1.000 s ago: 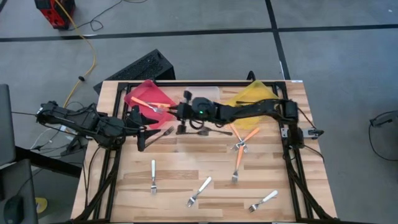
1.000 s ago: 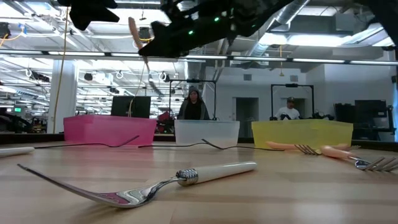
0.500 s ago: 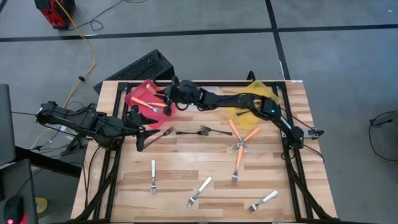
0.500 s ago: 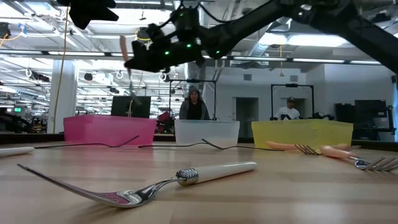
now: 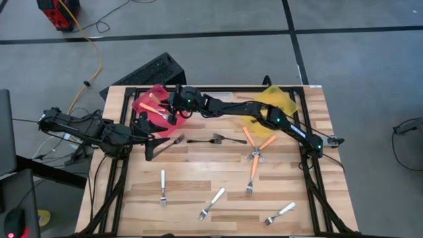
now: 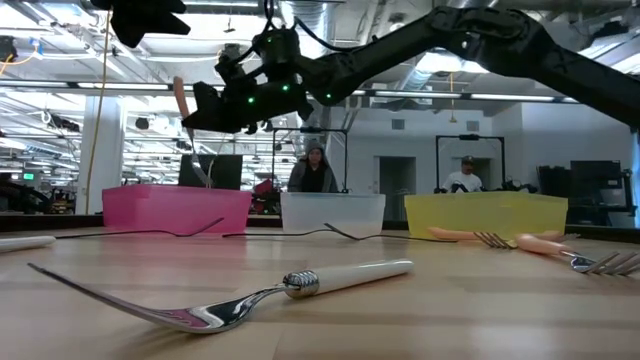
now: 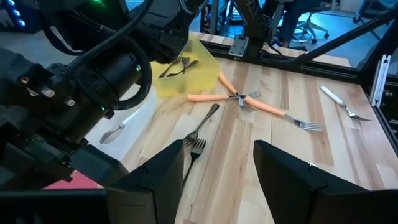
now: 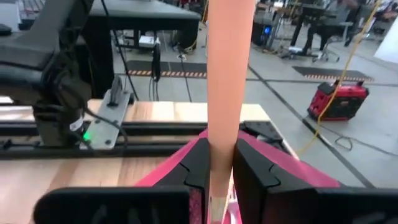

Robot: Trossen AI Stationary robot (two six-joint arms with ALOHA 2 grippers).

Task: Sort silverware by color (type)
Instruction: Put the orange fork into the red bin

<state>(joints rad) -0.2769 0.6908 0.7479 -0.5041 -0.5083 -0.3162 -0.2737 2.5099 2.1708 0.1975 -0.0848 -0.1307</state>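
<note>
right gripper [image 5: 166,108] clamped on an orange-handled fork [image 8: 228,81] above the red bin [image 5: 153,97] far left; left gripper [image 5: 149,141] waits nearby, jaws apart.

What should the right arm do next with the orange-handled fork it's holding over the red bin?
Probably lower a touch and open the jaws. The right gripper is shut on the orange-handled fork, hanging upright over the red bin, which already holds another orange fork. Releasing there should drop it with its kind. The left gripper waits open beside the bin.
</note>
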